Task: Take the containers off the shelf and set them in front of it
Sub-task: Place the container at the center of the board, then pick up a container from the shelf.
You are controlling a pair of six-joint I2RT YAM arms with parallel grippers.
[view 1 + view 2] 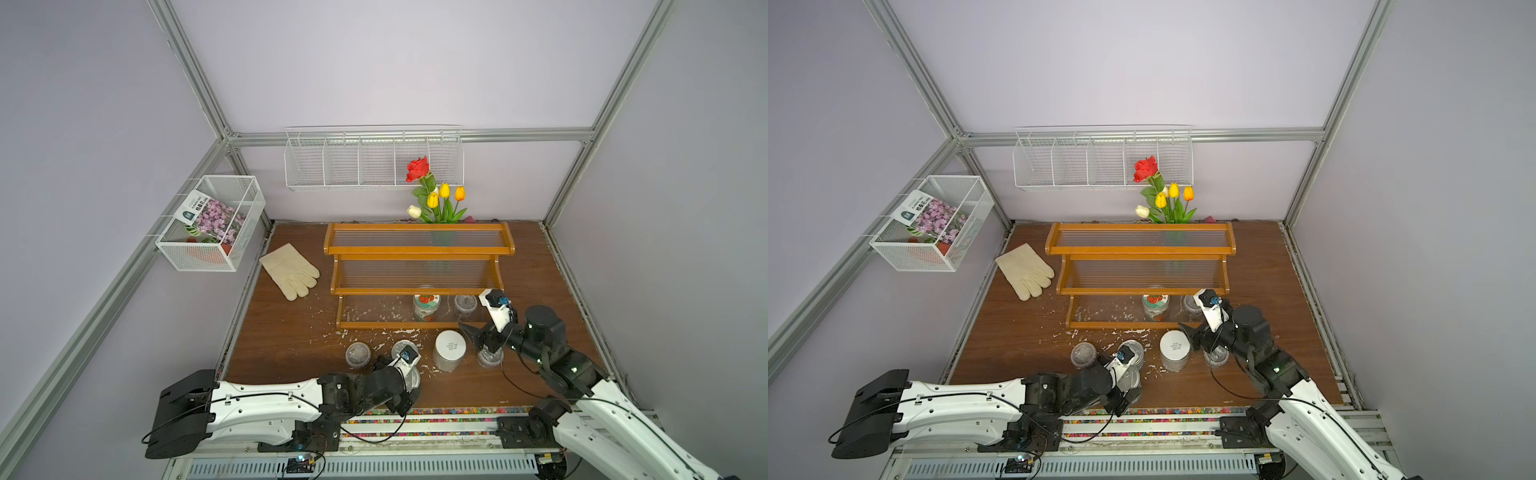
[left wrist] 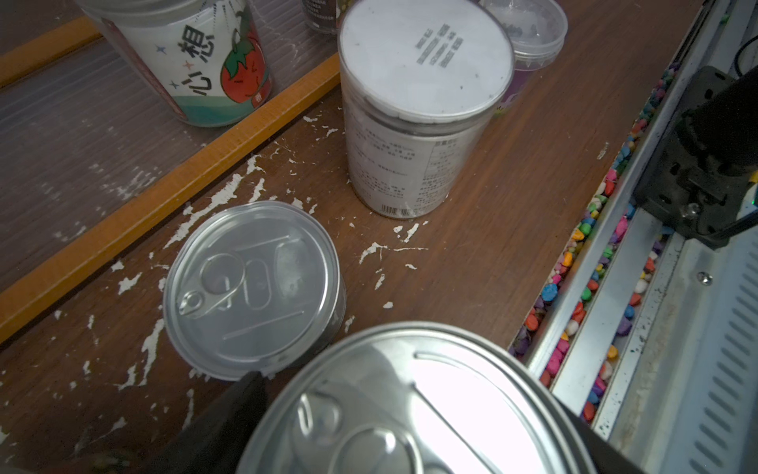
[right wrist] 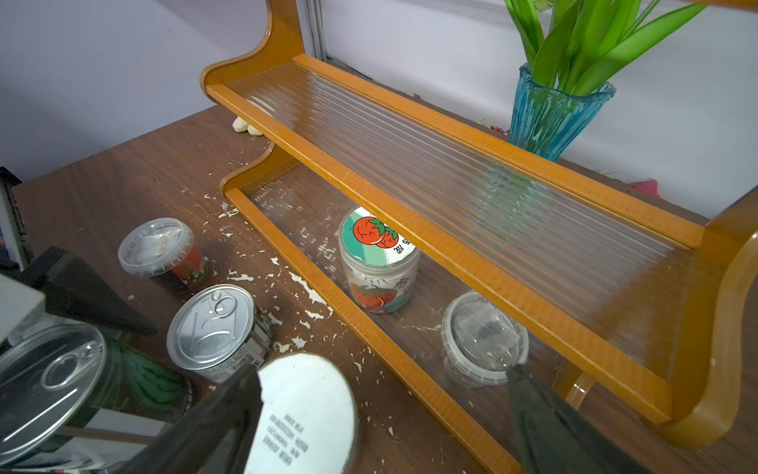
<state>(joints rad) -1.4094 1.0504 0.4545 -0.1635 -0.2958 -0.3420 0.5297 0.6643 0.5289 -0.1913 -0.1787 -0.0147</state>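
The orange-brown shelf (image 1: 419, 250) stands at the back of the table. On its bottom tier are a jar with a red-fruit lid (image 1: 427, 306) and a clear lidded cup (image 1: 465, 305). In front of it stand a clear cup (image 1: 358, 355), a silver tin (image 1: 404, 347), a white-lidded jar (image 1: 449, 350) and another cup (image 1: 490, 359), partly under the right arm. My left gripper (image 2: 410, 431) is open, its fingers close on either side of a second tin (image 2: 430, 394) standing on the table. The right gripper (image 3: 383, 371) is open and empty, between the white-lidded jar (image 3: 307, 410) and the shelf's cup (image 3: 484, 340).
A cream glove (image 1: 291, 270) lies left of the shelf. A blue-green vase of flowers (image 3: 549, 119) stands behind it. A white mesh basket (image 1: 212, 224) and a wire rack (image 1: 374, 162) hang on the walls. White flakes litter the table; coloured pebbles (image 2: 582, 295) line its front edge.
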